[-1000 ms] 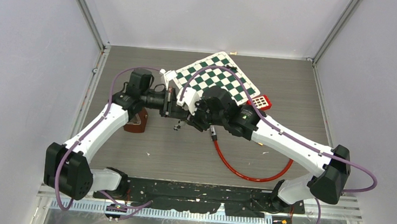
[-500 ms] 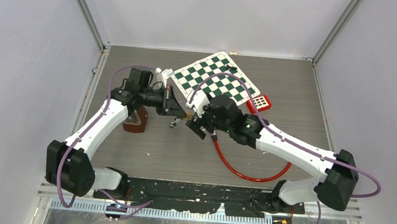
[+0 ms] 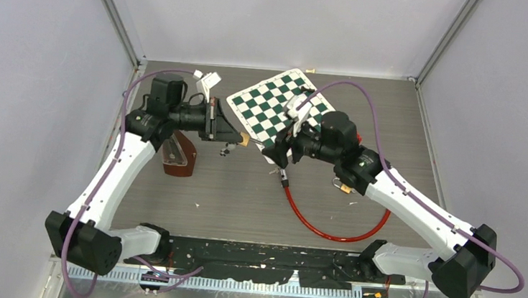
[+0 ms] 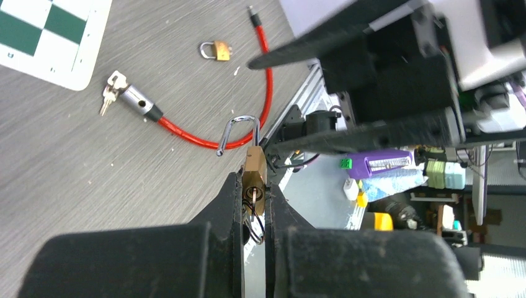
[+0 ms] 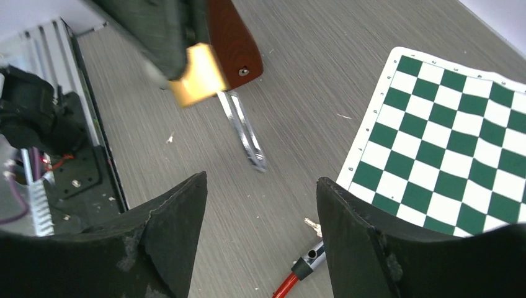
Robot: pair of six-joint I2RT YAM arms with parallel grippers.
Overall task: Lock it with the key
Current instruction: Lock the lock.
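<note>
**Left pincer gripping an open padlock, right pincer gaping empty beside it**

The left pincer [image 4: 253, 189] is clamping tight on the body of a brass padlock [image 4: 254, 162]. It is holding the padlock in the air above the surface [image 3: 242, 197], left of centre, with the silver shackle swung open and pointing right toward the other arm. A thin wire ring [image 4: 251, 225] is showing at the lock's rear end between the fingers; whether a key is sitting in the lock I cannot tell.

The right pincer [image 5: 260, 186] is hanging just to the right of the padlock. Its fingers are spreading wide with nothing between them, facing the shackle without touching it.

Below it a red cable lock [image 3: 326, 231] is lying in a loop on the surface. A bunch of keys [image 4: 111, 92] is sitting at its barrel end, near the edge of a green-and-white chessboard [image 3: 272, 103]. A second small padlock [image 4: 217, 51] is lying farther right. A brown wooden block [image 3: 177, 157] is resting under the left arm.
</note>
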